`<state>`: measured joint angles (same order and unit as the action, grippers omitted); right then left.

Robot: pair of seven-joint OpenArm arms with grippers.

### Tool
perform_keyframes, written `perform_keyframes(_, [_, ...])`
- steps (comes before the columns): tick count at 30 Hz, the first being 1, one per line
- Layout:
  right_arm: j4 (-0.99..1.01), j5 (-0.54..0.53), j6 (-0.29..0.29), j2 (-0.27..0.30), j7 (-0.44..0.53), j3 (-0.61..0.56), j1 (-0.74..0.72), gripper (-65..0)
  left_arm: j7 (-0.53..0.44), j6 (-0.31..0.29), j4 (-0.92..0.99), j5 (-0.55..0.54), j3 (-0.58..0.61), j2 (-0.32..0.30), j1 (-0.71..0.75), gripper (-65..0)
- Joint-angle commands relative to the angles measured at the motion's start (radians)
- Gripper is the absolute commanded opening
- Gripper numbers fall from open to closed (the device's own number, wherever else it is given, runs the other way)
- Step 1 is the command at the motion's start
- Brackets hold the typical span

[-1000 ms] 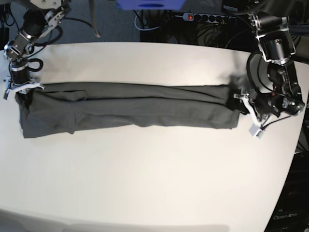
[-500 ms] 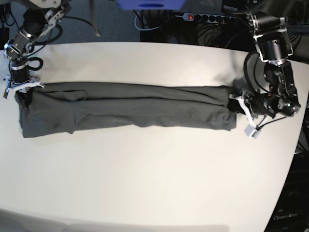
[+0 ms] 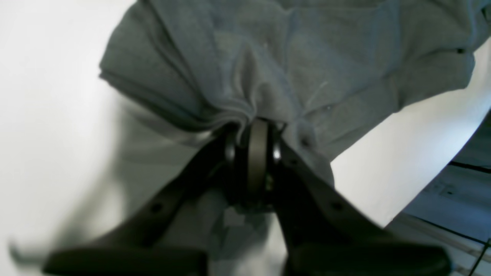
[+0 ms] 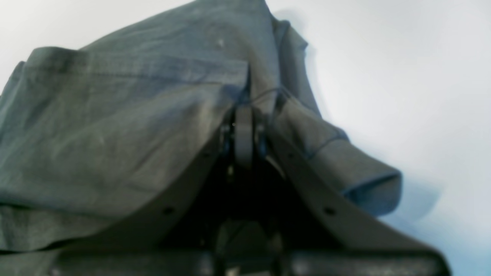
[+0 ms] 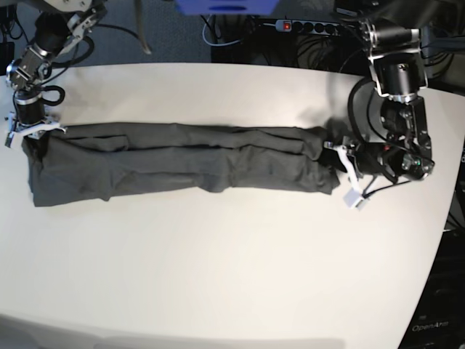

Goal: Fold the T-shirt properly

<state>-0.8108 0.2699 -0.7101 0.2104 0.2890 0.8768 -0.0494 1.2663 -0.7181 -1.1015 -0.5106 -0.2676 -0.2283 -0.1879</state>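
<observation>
Black fingers (image 3: 257, 149) on bunched, soft grey T-shirt (image 5: 182, 163).

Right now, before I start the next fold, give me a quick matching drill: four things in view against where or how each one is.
1 T-shirt
2 left gripper
3 right gripper
4 power strip

a shut on the shirt's end, base view's right
b beyond the table's far edge
c a long band across the table
d shut on the shirt's end, base view's left

1-c, 2-a, 3-d, 4-b

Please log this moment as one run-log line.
left gripper: shut on dark grey thin-fabric T-shirt | right gripper: shut on it | shirt: long band on white table
</observation>
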Motion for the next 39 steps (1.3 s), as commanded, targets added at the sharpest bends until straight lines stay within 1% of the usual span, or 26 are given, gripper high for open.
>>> perform_keyframes(1, [0.018, 0.098, 0.012, -0.006, -0.153, -0.001, 0.021, -64.7, 0.130, 0.020, 0.036, 0.154, 0.020, 0.007, 0.034, -63.0])
perform_keyframes(7, [0.018, 0.098, 0.012, -0.006, -0.153, -0.001, 0.021, -64.7, 0.130, 0.020, 0.044, 0.142, 0.020, -0.073, -0.011, -63.0])
perform_keyframes(11, [0.018, 0.098, 0.012, -0.006, -0.153, -0.001, 0.021, -64.7, 0.130, 0.020, 0.045, 0.037, 0.024, -0.145, -0.022, -63.0])
perform_keyframes(13, [0.018, 0.098, 0.012, -0.006, -0.153, -0.001, 0.019, -64.7, 0.130, 0.020, 0.037, -0.013, 0.026, -0.171, -0.022, -63.0])
perform_keyframes(15, [0.018, 0.098, 0.012, -0.006, -0.153, -0.001, 0.019, -64.7, 0.130, 0.020, 0.037, -0.056, 0.072, -0.201, -0.026, -63.0])
perform_keyframes(17, [0.018, 0.098, 0.012, -0.006, -0.153, -0.001, 0.018, -64.7, 0.130, 0.020, 0.037, -0.092, 0.113, -0.211, -0.043, -63.0])
perform_keyframes(20, [0.018, 0.098, 0.012, -0.006, -0.153, -0.001, 0.019, -64.7, 0.130, 0.020, 0.034, -0.141, 0.132, -0.208, -0.060, -63.0])
perform_keyframes(23, [0.018, 0.098, 0.012, -0.006, -0.153, -0.001, 0.019, -64.7, 0.130, 0.020, 0.001, -0.158, 0.132, -0.201, -0.086, -63.0])
perform_keyframes(27, [0.018, 0.098, 0.012, -0.006, -0.153, -0.001, 0.019, -64.7, 0.130, 0.020, -0.006, -0.158, 0.135, -0.151, -0.120, -63.0])
perform_keyframes(29, [0.018, 0.098, 0.012, -0.006, -0.153, -0.001, 0.019, -64.7, 0.130, 0.020, -0.007, -0.158, 0.133, -0.141, -0.121, -63.0])
perform_keyframes(32, [0.018, 0.098, 0.012, -0.006, -0.153, -0.001, 0.019, -64.7, 0.130, 0.020, -0.007, -0.158, 0.135, -0.095, -0.141, -63.0])
perform_keyframes(35, [0.018, 0.098, 0.012, -0.006, -0.153, -0.001, 0.019, -64.7, 0.130, 0.020, -0.006, -0.158, 0.135, -0.064, -0.150, -63.0])
perform_keyframes(36, [0.018, 0.098, 0.012, -0.006, -0.153, -0.001, 0.019, -64.7, 0.130, 0.020, -0.006, -0.158, 0.135, -0.059, -0.150, -63.0])
perform_keyframes(39, [0.018, 0.098, 0.012, -0.006, -0.153, -0.001, 0.019, -64.7, 0.130, 0.020, -0.004, -0.158, 0.135, -0.075, -0.157, -63.0])
